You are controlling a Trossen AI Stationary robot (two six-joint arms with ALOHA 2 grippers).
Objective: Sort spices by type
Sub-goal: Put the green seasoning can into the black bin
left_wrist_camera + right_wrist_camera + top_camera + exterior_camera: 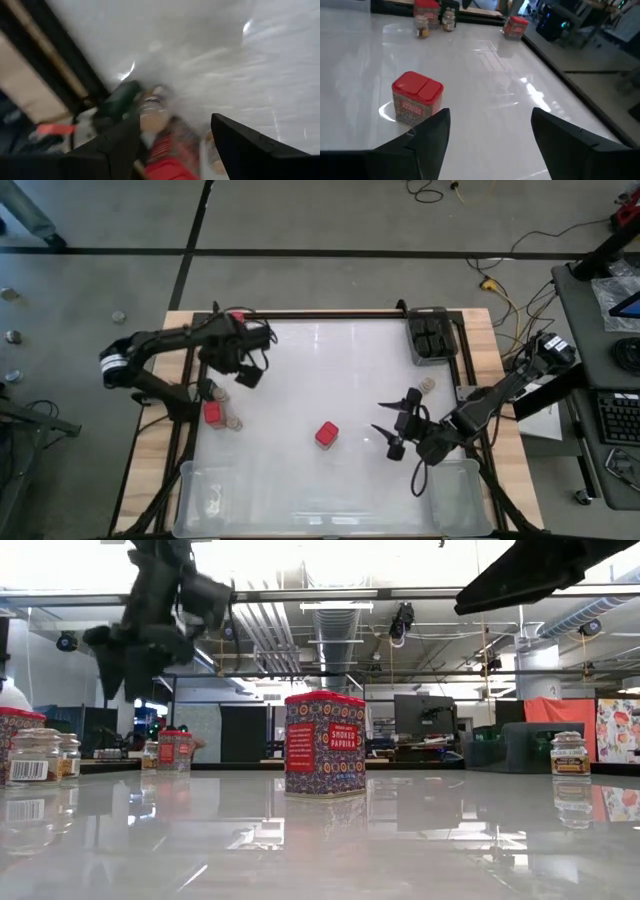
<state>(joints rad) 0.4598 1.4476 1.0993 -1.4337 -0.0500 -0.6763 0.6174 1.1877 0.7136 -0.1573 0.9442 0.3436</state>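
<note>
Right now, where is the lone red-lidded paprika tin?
In the high view the red-lidded paprika tin stands alone near the table's middle, just left of the open right end effector and apart from the jar cluster at left.

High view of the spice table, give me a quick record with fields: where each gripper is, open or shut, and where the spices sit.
left gripper: raised above the far-left part of the table, open, empty
right gripper: right of centre, facing the middle tin, open, empty
middle red-topped tin: alone near table centre, upright
left cluster: red-topped tin with tan-lidded jars beside it
far-left red tin: at the far edge
right jar: alone near the black holder
</note>
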